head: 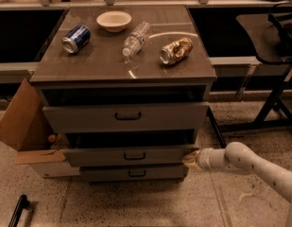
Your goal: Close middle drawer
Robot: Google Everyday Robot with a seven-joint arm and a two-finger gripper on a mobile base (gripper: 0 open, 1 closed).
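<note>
The middle drawer (131,155) is a wide grey drawer with a low front panel and a small dark pull at its centre. It stands out a little from the cabinet (122,74), with a dark gap above its front. My gripper (191,158) is at the right end of the drawer's front, touching it, on the end of my white arm (249,167) that comes in from the lower right. The taller-fronted top drawer (126,116) is above it and also stands slightly out. The lowest drawer (133,173) shows beneath.
On the cabinet top lie a blue can (75,39), a white bowl (114,20), a clear plastic bottle (136,38) and a brown can (176,50). An open cardboard box (22,126) sits at the left. A dark table frame (273,98) stands at the right.
</note>
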